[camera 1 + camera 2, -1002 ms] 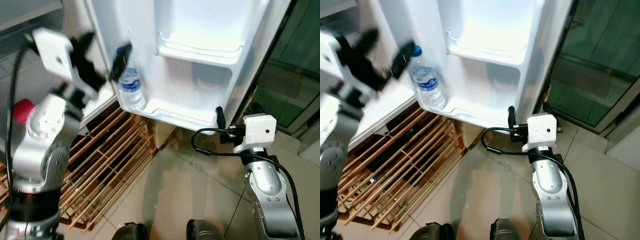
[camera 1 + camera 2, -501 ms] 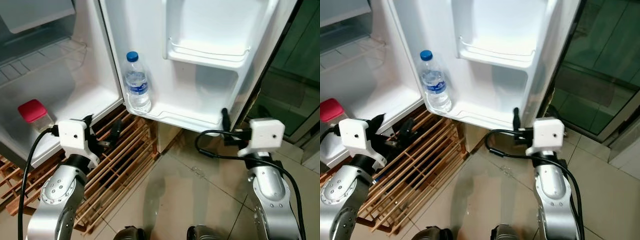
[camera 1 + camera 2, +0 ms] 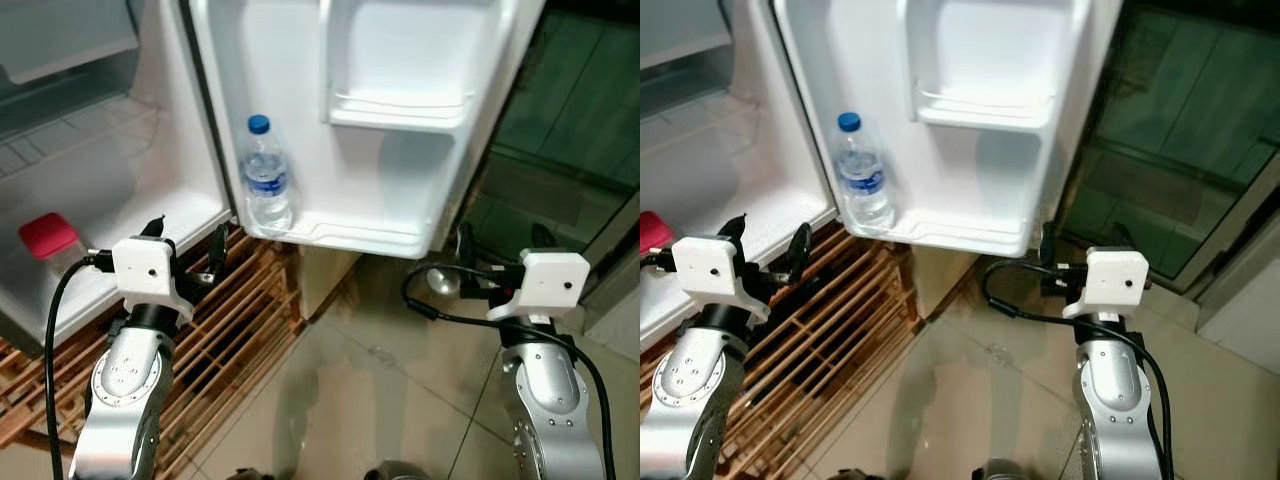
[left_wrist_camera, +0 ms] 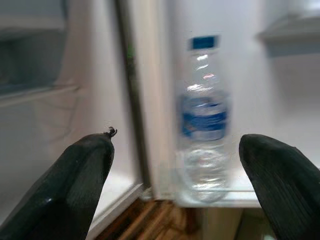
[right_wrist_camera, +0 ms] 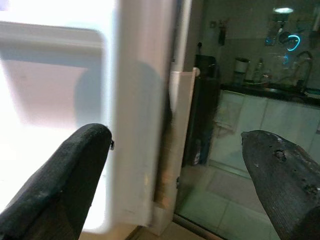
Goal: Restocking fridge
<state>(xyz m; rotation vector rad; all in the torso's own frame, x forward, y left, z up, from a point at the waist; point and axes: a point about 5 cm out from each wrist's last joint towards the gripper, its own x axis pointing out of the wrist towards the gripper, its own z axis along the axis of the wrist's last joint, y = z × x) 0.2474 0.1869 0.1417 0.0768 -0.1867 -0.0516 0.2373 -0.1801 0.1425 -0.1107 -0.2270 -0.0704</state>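
So water bottle [image 3: 267, 178] stands upright in the fridge door's bottom shelf [image 3: 340, 235], upper centre of frame. Left gripper [image 3: 188, 252] at left and right gripper [image 3: 1048, 262] at lower right: both spread wide, holding nothing.

The water bottle [image 4: 204, 135] is motion-blurred, its label unreadable; the red-lidded jar [image 3: 47, 240] is cut off.

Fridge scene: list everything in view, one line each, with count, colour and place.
Water bottle: one, clear with blue cap and label, upright in the lowest door shelf.
Fridge door: one, white, swung open, shelves otherwise bare.
Container: one, red lid, on the fridge's inside shelf at the left.
Wooden rack: one, brown slats, on the floor under the fridge.
Floor: beige tiles.
Left gripper: black fingers open, in front of the fridge, below the bottle.
Right gripper: black fingers open, at the door's outer edge.
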